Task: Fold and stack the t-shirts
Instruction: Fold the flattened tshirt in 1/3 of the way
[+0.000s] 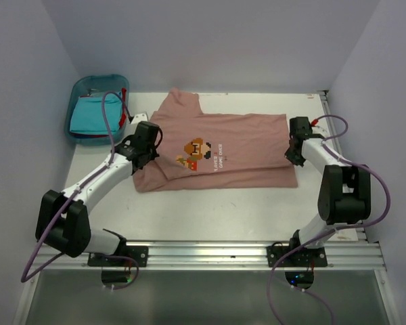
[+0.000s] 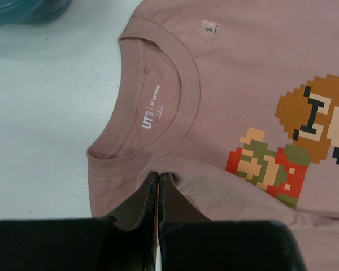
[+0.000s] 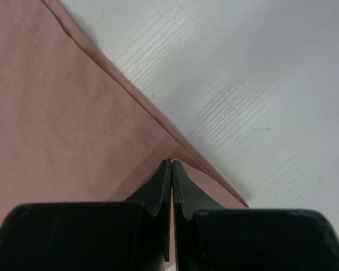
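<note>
While the pink t-shirt [image 1: 243, 145] lies spread on the table [image 1: 203, 213], print up, we log: left gripper [image 2: 159, 176] pinched closed on its shoulder beside the collar; right gripper [image 3: 171, 165] pinched closed on its hem edge; turquoise t-shirt [image 1: 91, 115] inside blue bin [image 1: 98, 82].

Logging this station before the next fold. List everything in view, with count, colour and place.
pink t-shirt: one, dusty pink, pixel print, spread mid-table.
turquoise t-shirt: one, turquoise, in the bin.
red cloth: one sliver, red, bin's right side.
bin: one, blue, table's far left corner.
table: one, white, under everything.
left gripper: one, black, shut on the pink t-shirt by its collar.
right gripper: one, black, shut on the pink t-shirt's edge.
</note>
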Controlling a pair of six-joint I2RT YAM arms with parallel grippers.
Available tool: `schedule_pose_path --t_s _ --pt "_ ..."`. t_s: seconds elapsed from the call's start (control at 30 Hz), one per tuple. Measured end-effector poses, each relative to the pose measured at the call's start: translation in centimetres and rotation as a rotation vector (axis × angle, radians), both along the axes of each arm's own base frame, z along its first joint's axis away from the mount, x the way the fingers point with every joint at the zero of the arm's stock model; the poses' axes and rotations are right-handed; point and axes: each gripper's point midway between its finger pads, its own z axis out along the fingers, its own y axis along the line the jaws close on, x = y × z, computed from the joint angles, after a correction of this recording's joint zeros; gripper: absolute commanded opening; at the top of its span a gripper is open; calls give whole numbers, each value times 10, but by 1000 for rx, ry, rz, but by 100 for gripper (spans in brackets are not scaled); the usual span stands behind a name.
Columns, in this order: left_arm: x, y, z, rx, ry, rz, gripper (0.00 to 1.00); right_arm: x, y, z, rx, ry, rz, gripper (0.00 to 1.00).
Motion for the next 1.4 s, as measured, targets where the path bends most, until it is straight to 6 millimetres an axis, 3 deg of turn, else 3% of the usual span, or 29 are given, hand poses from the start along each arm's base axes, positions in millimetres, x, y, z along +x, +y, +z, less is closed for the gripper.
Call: schedule_pose_path --t_s 0.43,0.47,0.5,0.53,0.57,0.6,0.63,0.8,0.9,1.0,1.1,1.17,1.23,1.3,1.4 --pt "48 -13 -6 21 -36 -27 0 8 0 -10 2 3 -3 0" --pt "51 -13 -7 24 -33 -25 9 8 0 -11 2 4 -3 0" --pt "55 -12 -10 29 -28 -26 27 9 0 -11 2 4 -3 0" --pt "58 -13 -11 36 -24 -29 49 10 0 -12 3 3 -3 14" --pt "63 -13 -13 40 -20 -28 91 11 1 -13 7 1 -2 26" --pt "68 -13 -14 39 -17 -20 100 12 2 -13 9 1 -1 39" --pt "71 -13 -15 37 -18 -11 100 13 2 -13 11 -1 0 52" --pt "76 -11 -8 25 -44 6 100 21 6 -2 28 -82 31 76" --pt "74 -11 19 -10 -117 0 100 17 9 26 32 -185 61 80" --pt "67 -14 64 -74 -230 -20 100 22 17 67 50 -314 120 81" --pt "54 -20 99 -153 -316 -58 100 31 44 97 90 -411 246 80" --pt "42 -27 97 -202 -315 -94 95 34 75 98 123 -401 366 79" --pt "30 -35 76 -244 -266 -136 94 33 113 85 162 -348 502 79" --pt "13 -46 39 -294 -175 -177 95 26 149 69 200 -286 621 79" --pt "-13 -56 -10 -366 -40 -196 98 2 192 48 253 -188 767 80"
